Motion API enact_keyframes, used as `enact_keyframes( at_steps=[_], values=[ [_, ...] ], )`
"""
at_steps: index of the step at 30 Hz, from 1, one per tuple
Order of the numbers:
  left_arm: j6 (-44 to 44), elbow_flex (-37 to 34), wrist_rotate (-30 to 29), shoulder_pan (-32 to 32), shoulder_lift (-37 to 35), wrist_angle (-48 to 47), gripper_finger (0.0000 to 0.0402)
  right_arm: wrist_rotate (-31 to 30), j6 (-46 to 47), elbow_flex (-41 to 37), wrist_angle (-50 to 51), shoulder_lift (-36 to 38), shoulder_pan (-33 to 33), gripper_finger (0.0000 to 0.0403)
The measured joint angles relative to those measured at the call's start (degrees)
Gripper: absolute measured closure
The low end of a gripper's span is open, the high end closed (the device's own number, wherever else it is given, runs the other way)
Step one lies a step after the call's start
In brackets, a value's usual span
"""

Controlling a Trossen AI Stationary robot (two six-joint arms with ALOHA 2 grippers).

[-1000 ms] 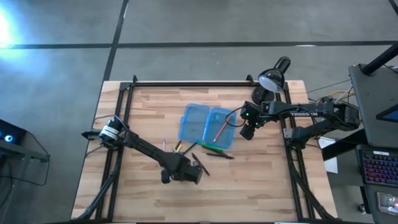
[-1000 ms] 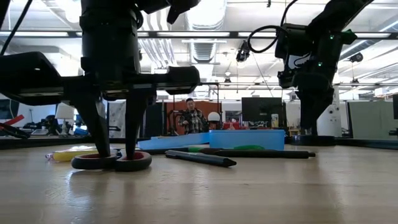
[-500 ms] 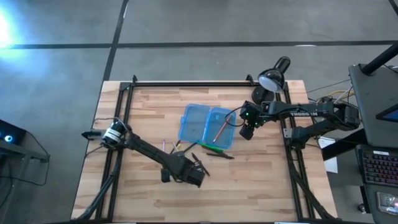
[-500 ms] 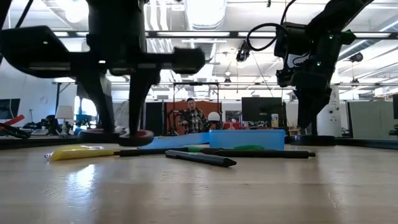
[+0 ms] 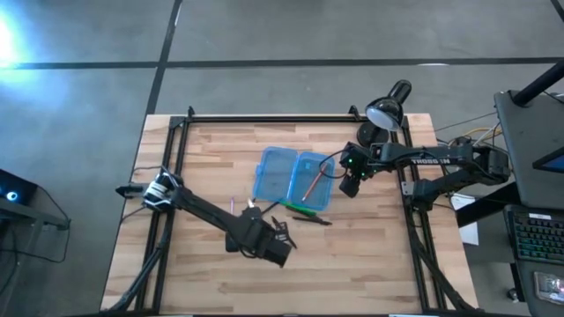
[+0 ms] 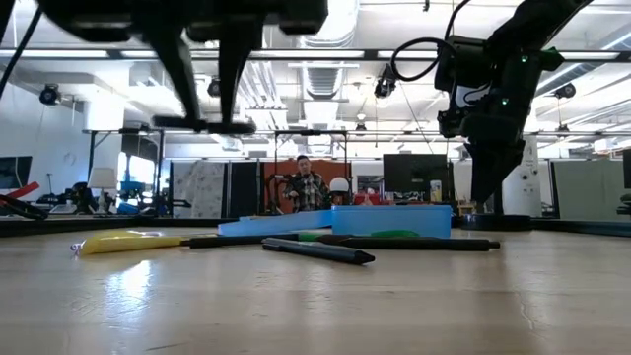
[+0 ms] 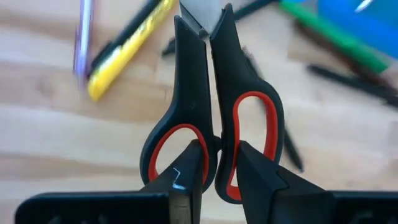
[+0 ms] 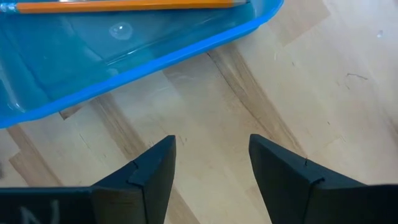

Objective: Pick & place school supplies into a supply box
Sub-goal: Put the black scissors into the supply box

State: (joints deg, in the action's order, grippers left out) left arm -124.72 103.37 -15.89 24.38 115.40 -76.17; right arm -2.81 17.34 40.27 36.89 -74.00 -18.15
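My left gripper (image 5: 275,238) hangs over the near middle of the table, shut on small black scissors (image 7: 211,112) with red-lined loops. The scissors (image 6: 202,124) are well above the wood. The open blue supply box (image 5: 293,179) lies at the table's middle, with an orange pencil (image 5: 312,185) in its right half. A yellow pen (image 5: 251,207), a pink one (image 5: 233,204), a green one (image 5: 302,210) and black pens (image 5: 310,219) lie flat on the table near the box's near edge. My right gripper (image 5: 352,187) hovers open just right of the box (image 8: 124,68). My left gripper holds the scissors by their handle end, coming from above and pointing down. One finger (image 7: 189,165) stands in each loop, and the loops' inner rims (image 7: 219,149) are pinched between them. The scissors lie level in the hold, lifted clear of the table.
A black desk lamp (image 5: 385,114) stands at the far right corner, behind my right arm. Black rails (image 5: 176,158) run along the table's left, far and right edges. Bare wood lies near and left of my left gripper. A person sits in the room far beyond the table.
My left gripper has risen straight up, taking the scissors with it. They lay flat on the wood a second ago and now hang level, high above it. The pens, the box and my right arm have stayed put.
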Motion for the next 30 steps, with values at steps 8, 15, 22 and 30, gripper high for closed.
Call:
enact_keyframes(
  at_steps=[8, 15, 22, 30],
  values=[
    [12.3, 4.7, -9.6, -3.1, 0.0, -0.8, 0.0344, -0.2, -1.1, 0.0, 0.0, 1.0, -0.4, 0.0209],
    [37.6, 4.1, -11.0, -10.5, -0.1, 10.0, 0.0344, -1.9, 3.7, 0.0, 0.2, 9.8, -1.4, 0.0209],
    [51.8, 1.2, -6.8, -19.4, -0.1, 27.8, 0.0344, -3.3, 7.4, 0.0, 4.1, 18.9, -3.9, 0.0209],
    [56.4, -2.1, 0.8, -24.6, 0.3, 35.4, 0.0344, -3.4, 8.2, 0.0, 8.3, 20.5, -6.1, 0.0209]
  ],
)
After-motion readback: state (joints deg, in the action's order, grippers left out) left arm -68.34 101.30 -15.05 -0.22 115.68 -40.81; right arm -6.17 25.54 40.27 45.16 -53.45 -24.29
